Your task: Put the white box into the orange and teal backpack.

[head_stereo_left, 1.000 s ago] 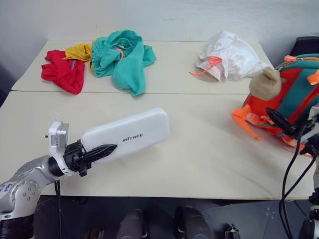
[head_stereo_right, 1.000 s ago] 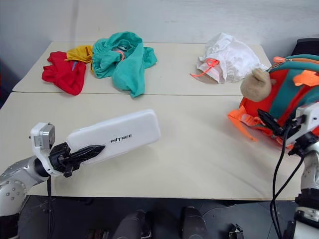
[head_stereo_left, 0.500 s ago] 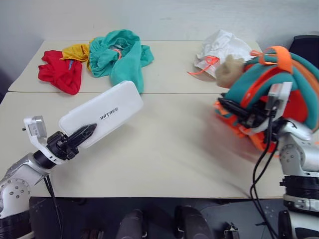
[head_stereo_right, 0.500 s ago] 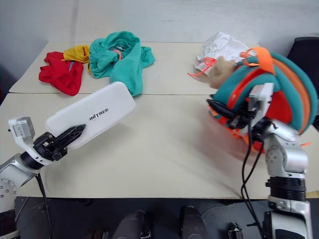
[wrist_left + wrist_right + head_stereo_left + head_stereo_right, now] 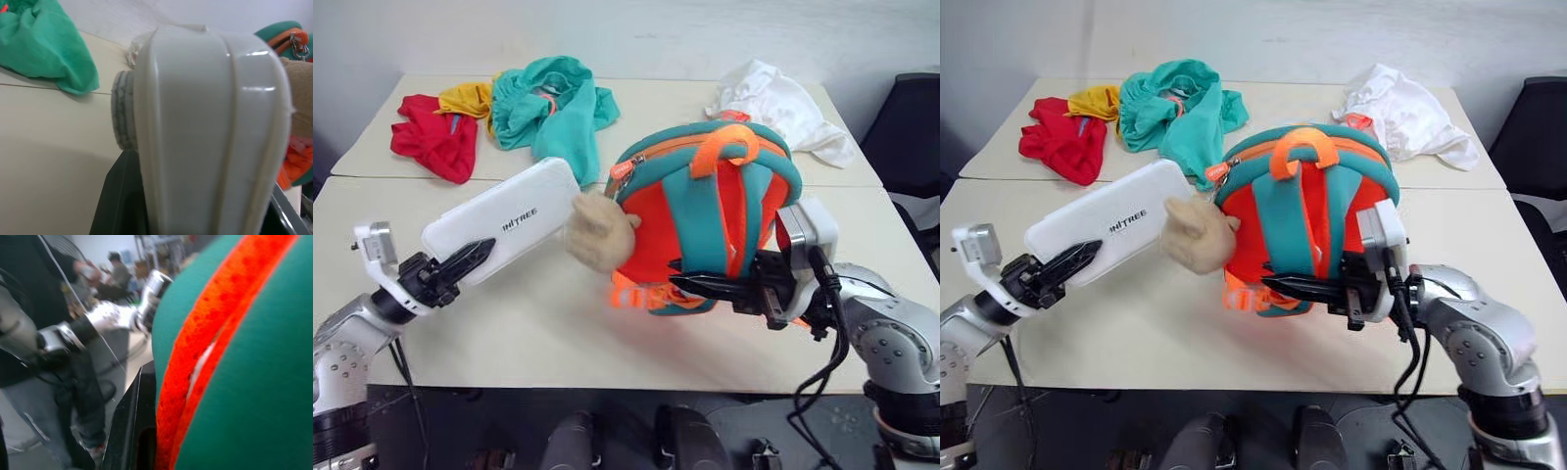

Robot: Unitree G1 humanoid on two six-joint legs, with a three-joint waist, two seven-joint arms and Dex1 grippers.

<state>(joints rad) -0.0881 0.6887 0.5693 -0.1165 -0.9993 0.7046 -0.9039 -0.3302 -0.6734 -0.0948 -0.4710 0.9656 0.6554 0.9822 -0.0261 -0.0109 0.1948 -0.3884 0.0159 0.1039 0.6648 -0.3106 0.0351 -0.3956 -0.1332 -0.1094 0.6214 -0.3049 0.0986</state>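
The white box (image 5: 504, 233), a flat case with dark lettering, is held above the table at its near end, with my left gripper (image 5: 475, 257) shut on it. Its far end tilts up towards the backpack. The orange and teal backpack (image 5: 705, 211) stands upright mid-table, strap side facing me, and its tan plush toy (image 5: 597, 232) almost touches the box. My right gripper (image 5: 690, 286) is shut on the backpack's lower edge. The box (image 5: 205, 137) looms close in the left wrist view. An orange strap and teal fabric of the backpack (image 5: 244, 357) sit against the finger in the right wrist view.
A teal garment (image 5: 553, 108), a yellow cloth (image 5: 470, 98) and a red cloth (image 5: 435, 142) lie at the back left. A white cloth bag (image 5: 778, 103) lies at the back right. A black chair (image 5: 911, 127) stands beyond the table's right edge.
My right gripper has swung the backpack from the table's right edge to the middle, close to the box. The left gripper with the box has shifted slightly left and tilted upward.
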